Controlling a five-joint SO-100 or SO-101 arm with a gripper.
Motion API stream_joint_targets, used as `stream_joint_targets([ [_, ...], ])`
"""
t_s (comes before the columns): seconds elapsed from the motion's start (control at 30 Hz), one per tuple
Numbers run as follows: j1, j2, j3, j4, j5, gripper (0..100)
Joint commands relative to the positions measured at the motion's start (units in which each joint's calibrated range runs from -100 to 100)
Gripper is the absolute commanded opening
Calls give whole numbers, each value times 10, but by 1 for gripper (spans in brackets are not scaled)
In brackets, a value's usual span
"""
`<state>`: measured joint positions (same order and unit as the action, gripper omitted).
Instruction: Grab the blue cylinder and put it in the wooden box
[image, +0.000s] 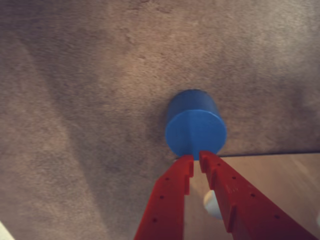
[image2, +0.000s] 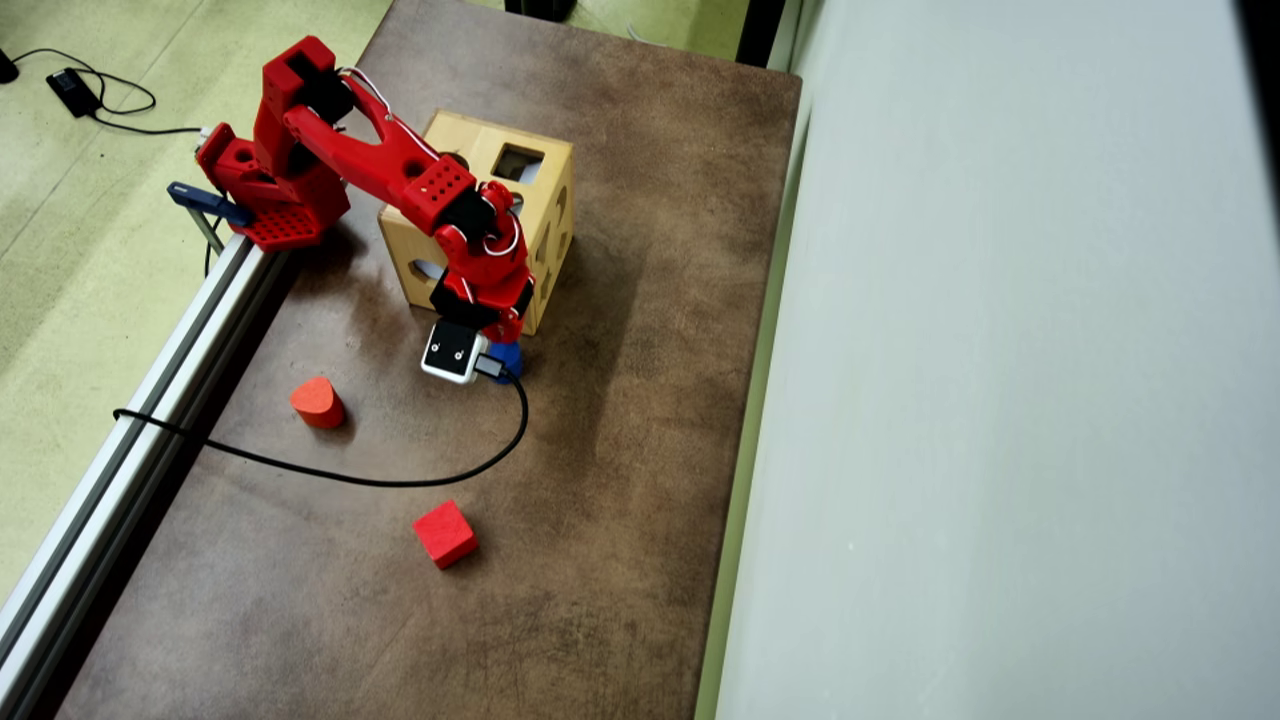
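Observation:
The blue cylinder (image: 195, 131) lies on the brown table just beyond my red gripper (image: 197, 156), its flat round face towards the wrist camera. The jaws stand almost together with only a thin gap, and their tips overlap the cylinder's near edge without going round it. In the overhead view the cylinder (image2: 506, 357) shows as a small blue patch below my gripper (image2: 500, 335), at the near corner of the wooden box (image2: 470, 140). A face of the box (image: 280, 175) with a pale hole fills the lower right of the wrist view.
A red rounded-wedge block (image2: 318, 402) and a red cube (image2: 445, 534) lie on the table nearer the front. A black cable (image2: 400, 480) loops from the wrist camera across the table. An aluminium rail (image2: 150, 400) runs along the left edge.

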<state>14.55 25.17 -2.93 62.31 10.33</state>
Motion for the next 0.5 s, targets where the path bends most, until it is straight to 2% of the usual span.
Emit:
stream_joint_targets([
  [0.0,2,-18,-28,46,-13,10],
  [0.23,2,-20,-55,104,-28,37],
  [0.33,4,-17,-65,110,-27,44],
  [0.47,19,-1,-68,110,-26,45],
])
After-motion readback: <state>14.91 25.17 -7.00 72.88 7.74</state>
